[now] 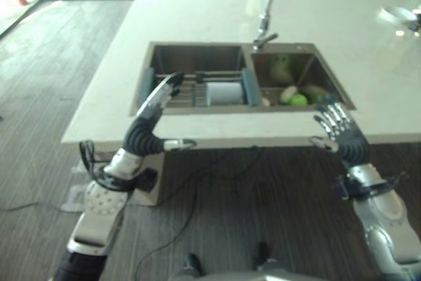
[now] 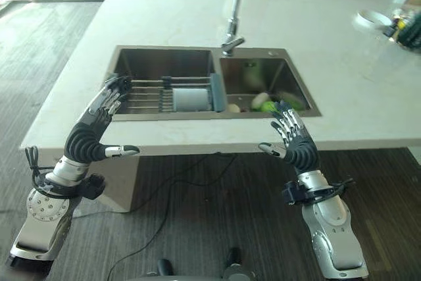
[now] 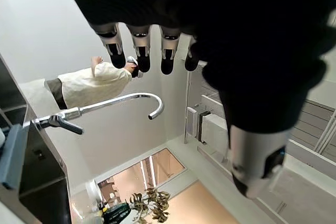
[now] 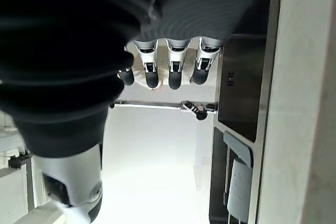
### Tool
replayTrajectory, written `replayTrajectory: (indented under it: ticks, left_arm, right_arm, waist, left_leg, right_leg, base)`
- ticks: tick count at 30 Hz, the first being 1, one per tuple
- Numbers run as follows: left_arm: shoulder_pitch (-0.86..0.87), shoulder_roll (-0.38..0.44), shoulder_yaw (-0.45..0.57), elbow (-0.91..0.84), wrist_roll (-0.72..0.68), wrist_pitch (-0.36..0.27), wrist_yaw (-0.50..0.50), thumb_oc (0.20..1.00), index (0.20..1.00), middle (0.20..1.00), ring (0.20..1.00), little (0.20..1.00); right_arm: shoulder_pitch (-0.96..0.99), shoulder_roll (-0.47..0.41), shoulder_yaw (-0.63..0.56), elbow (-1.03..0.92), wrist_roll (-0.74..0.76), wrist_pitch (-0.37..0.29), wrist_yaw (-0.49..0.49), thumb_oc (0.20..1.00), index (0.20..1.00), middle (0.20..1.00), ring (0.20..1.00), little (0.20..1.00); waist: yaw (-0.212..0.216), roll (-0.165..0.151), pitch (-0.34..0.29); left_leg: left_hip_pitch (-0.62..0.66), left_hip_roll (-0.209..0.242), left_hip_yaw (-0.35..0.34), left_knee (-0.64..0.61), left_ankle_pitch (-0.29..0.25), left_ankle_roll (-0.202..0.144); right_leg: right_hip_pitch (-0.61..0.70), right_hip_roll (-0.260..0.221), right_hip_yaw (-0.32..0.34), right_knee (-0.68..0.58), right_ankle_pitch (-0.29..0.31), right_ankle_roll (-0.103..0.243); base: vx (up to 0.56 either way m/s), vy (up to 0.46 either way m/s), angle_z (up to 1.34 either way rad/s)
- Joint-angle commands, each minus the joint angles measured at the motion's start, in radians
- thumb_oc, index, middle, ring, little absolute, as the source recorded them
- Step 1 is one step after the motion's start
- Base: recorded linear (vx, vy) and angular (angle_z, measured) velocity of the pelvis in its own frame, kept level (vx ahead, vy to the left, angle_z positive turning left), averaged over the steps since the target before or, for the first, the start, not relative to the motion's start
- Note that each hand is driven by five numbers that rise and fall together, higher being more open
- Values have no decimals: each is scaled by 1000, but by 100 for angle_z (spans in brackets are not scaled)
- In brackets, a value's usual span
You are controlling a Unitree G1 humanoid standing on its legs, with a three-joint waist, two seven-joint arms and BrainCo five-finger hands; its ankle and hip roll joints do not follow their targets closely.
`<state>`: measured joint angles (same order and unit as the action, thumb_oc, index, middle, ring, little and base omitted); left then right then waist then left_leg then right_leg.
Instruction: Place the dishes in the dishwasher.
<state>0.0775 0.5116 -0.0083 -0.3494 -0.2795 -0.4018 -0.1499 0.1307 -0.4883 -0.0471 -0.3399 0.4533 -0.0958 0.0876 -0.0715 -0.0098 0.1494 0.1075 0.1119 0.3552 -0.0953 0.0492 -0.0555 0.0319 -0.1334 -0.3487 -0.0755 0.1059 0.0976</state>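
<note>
Both hands spread, holding nothing — left hand (image 2: 99,113) mid-left over the drying rack (image 2: 168,93) in the sink's (image 2: 131,60) left basin, right hand (image 2: 293,137) at the desk (image 2: 342,77) edge near the right basin — likely staging to reach the white cup on the rack, centre of frame.

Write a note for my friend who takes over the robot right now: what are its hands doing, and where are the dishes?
Left hand: open, fingers straight, over the front edge of the left sink basin, holding nothing.
Right hand: open, fingers spread, at the front edge of the right sink basin, holding nothing.
Dishes: a white cup lies on the drying rack across the left basin; a green and pale pile of items sits in the right basin, too blurred to identify.
Done: nothing picked up.
Left: grasp each dish and load it.
</note>
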Motion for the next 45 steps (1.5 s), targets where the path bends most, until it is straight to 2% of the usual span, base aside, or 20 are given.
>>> replayTrajectory:
  ticks: [1, 5, 7, 10, 11, 13, 15, 16, 18, 20, 23, 27, 29, 31, 32, 33, 35, 41, 44, 45]
  left_arm:
    - [-38, 18, -13, -21, -158, 9, 14, 1000, 1000, 1000, 1000, 1000]
    - [-17, -20, -10, -3, -258, 38, 12, 1000, 1000, 1000, 1000, 1000]
    - [6, -37, 9, -4, -331, 60, 2, 1000, 1000, 1000, 1000, 1000]
    - [38, -67, 24, -2, -351, 74, -6, 1000, 1000, 1000, 1000, 1000]
    - [42, -73, 26, 1, -346, 69, -11, 1000, 1000, 1000, 1000, 1000]
    - [53, -79, 25, 0, -311, 61, -18, 1000, 1000, 1000, 1000, 1000]
    - [53, -74, 22, 3, -312, 64, -17, 1000, 1000, 1000, 1000, 1000]
    - [46, -77, 16, 17, -323, 57, -32, 1000, 1000, 1000, 1000, 1000]
    - [45, -83, 16, 23, -301, 42, -50, 1000, 1000, 1000, 1000, 1000]
    - [48, -66, 31, 16, -297, 54, -57, 1000, 1000, 1000, 1000, 1000]
    - [3, -48, 23, 33, -302, 109, -68, 1000, 1000, 1000, 1000, 1000]
    - [-32, -32, 3, 34, -231, 147, -67, 1000, 1000, 1000, 1000, 1000]
    - [-28, -27, 15, 32, -234, 150, -67, 1000, 1000, 1000, 1000, 1000]
    - [-32, -21, 20, 37, -241, 152, -68, 1000, 1000, 1000, 1000, 1000]
    - [-40, -10, 18, 41, -246, 145, -65, 1000, 1000, 1000, 1000, 1000]
    - [-46, -5, 13, 33, -241, 139, -54, 1000, 1000, 1000, 1000, 1000]
    - [-41, -2, 15, 24, -231, 131, -66, 1000, 1000, 1000, 1000, 1000]
    - [-53, -16, -28, 1, -233, 142, -29, 1000, 1000, 1000, 1000, 1000]
    - [-31, -28, -29, -21, -221, 153, -45, 1000, 1000, 1000, 1000, 1000]
    - [-31, -22, -32, -21, -199, 146, -9, 1000, 1000, 1000, 1000, 1000]
  right_arm:
    - [-56, -3, 6, -30, 23, -61, -20, 1000, 1000, 1000, 1000, 1000]
    - [-49, -16, -19, -27, 20, -53, -15, 1000, 1000, 1000, 1000, 1000]
    - [-31, -37, -56, -25, 37, -47, 5, 1000, 1000, 1000, 1000, 1000]
    - [-17, -48, -71, -23, 26, -50, 36, 1000, 1000, 1000, 1000, 1000]
    - [-21, -46, -68, -22, 19, -48, 33, 1000, 1000, 1000, 1000, 1000]
    - [-32, -36, -62, -24, 0, -31, 34, 1000, 1000, 1000, 1000, 1000]
    - [-29, -33, -59, -29, -17, -30, 44, 1000, 1000, 1000, 1000, 1000]
    - [-32, -35, -50, -23, -40, -42, 45, 1000, 1000, 1000, 1000, 1000]
    - [-46, -49, -40, -15, -30, -43, 39, 1000, 1000, 1000, 1000, 1000]
    - [-32, -50, -55, -35, -3, -30, 54, 1000, 1000, 1000, 1000, 1000]
    - [-25, -24, -41, -60, -12, -32, 57, 1000, 1000, 1000, 1000, 1000]
    - [-46, 6, -16, -56, -11, -6, 34, 1000, 1000, 1000, 1000, 1000]
    - [-42, 19, -1, -53, -32, -10, 46, 1000, 1000, 1000, 1000, 1000]
    - [-38, 20, 3, -47, -29, -22, 41, 1000, 1000, 1000, 1000, 1000]
    - [-39, 16, 2, -33, -18, -41, 36, 1000, 1000, 1000, 1000, 1000]
    - [-52, 9, 1, -23, 5, -52, 36, 1000, 1000, 1000, 1000, 1000]
    - [-42, 9, -5, -32, 8, -59, 38, 1000, 1000, 1000, 1000, 1000]
    - [-69, -31, -4, -38, 24, -5, 3, 1000, 1000, 1000, 1000, 1000]
    - [-57, -30, -9, -50, 17, 14, -1, 1000, 1000, 1000, 1000, 1000]
    - [-47, -36, -15, -54, 29, 16, 4, 1000, 1000, 1000, 1000, 1000]
  waist:
    - [15, -36, -35]
    - [-6, -22, -38]
    - [-20, -16, -32]
    - [-9, -14, -12]
    - [-4, -13, -8]
    - [10, 3, -2]
    - [22, 20, 0]
    - [47, 24, 7]
    - [77, 13, 5]
    - [83, 4, -15]
    - [92, -23, -33]
    - [115, -37, -31]
    - [107, -30, -24]
    - [101, -29, -20]
    - [93, -33, -14]
    - [83, -39, -4]
    - [56, -36, 6]
    - [45, -36, -32]
    - [36, -22, -42]
    - [22, -14, -46]
  left_leg:
    - [47, -14, -119, 8, -117, 13]
    - [84, 22, -100, 22, -93, -15]
    - [60, 63, -96, 167, -58, -48]
    - [-45, 62, -167, 361, -21, -65]
    - [-62, 56, -172, 337, -32, -60]
    - [-58, 48, -156, 163, -38, -54]
    - [-59, 59, -165, 15, 22, -68]
    - [-132, 69, -216, 8, 69, -83]
    - [-177, 70, -255, 8, 82, -88]
    - [-168, 65, -223, 8, 70, -81]
    - [-156, 28, -226, 8, 42, -54]
    - [-118, -34, -276, 8, 16, 5]
    - [-93, -33, -279, 8, 6, 14]
    - [-81, -28, -277, 8, -2, 11]
    - [-68, -22, -270, 8, -15, 1]
    - [-54, -13, -255, 8, -32, -8]
    - [-37, -4, -267, 8, -45, -1]
    - [-13, 33, -246, 8, -48, -22]
    - [-4, 66, -225, 8, -41, -40]
    - [-2, 82, -210, 8, -34, -50]
  right_leg:
    - [-38, -72, 108, -12, 38, 105]
    - [-15, -36, 135, -12, 15, 68]
    - [-2, -20, 138, -12, 6, 39]
    - [25, -6, 161, -12, -21, 7]
    - [31, -7, 164, -12, -26, 10]
    - [45, -14, 163, -12, -43, 31]
    - [62, -16, 162, -12, -61, 43]
    - [105, -17, 174, -12, -89, 45]
    - [155, -30, 184, -12, -121, 56]
    - [183, -68, 153, -12, -125, 89]
    - [190, -110, 122, -12, -107, 116]
    - [123, -143, 120, 230, -54, 103]
    - [60, -120, 139, 273, -58, 87]
    - [36, -97, 134, 230, -76, 77]
    - [21, -89, 112, 124, -65, 80]
    - [16, -95, 96, 31, -3, 89]
    - [-4, -87, 189, 43, 8, 89]
    - [28, -59, 192, -12, -20, 85]
    - [31, -39, 193, -12, -37, 72]
    - [31, -30, 195, -12, -43, 68]
  base:
    - [302, -388, -28]
    - [238, -310, -2]
    - [182, -254, 11]
    - [163, -94, 54]
    - [226, 128, 22]
    - [242, 271, -1]
    - [285, 330, 9]
    - [304, 320, 17]
    - [328, 417, 6]
    - [279, 456, -29]
    - [205, 348, -31]
    - [203, 257, 11]
    - [164, 76, -38]
    - [112, -85, -29]
    - [135, -263, 14]
    - [162, -338, 26]
    - [137, -265, 28]
    - [93, -224, 43]
    - [8, -225, -56]
    - [-3, -171, -49]
